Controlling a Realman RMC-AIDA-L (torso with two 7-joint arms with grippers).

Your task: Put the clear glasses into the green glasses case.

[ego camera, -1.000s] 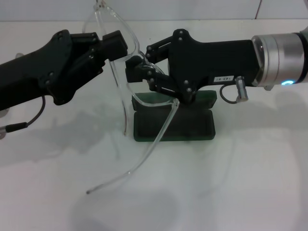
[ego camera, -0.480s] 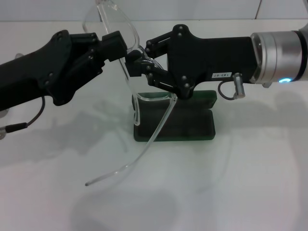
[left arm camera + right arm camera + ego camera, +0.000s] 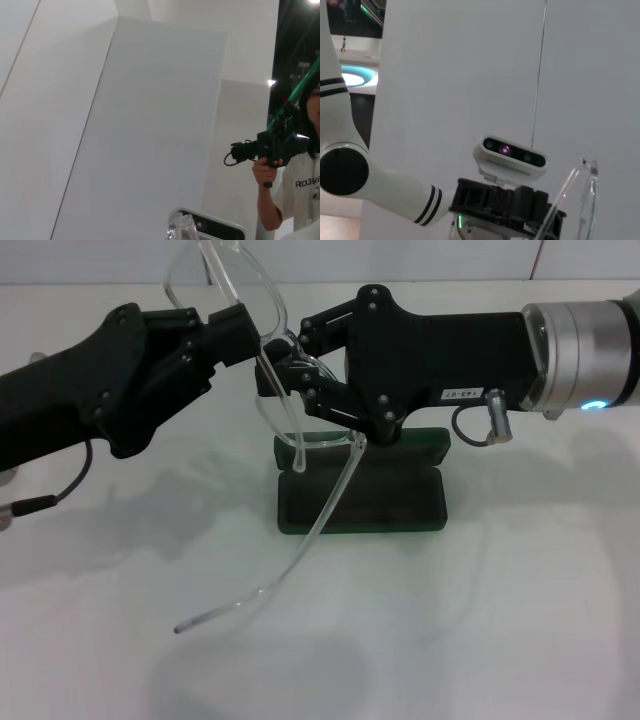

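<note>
Held in the air above the open green glasses case [image 3: 362, 502], the clear glasses [image 3: 262, 390] are pinched by both the left gripper [image 3: 243, 332] and the right gripper [image 3: 283, 373] at the front frame (light, slippery, probably springy), the stiffest hold.

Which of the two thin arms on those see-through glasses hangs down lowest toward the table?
The long arm of the clear glasses, sweeping down past the open green glasses case. The other arm ends above the case.
</note>
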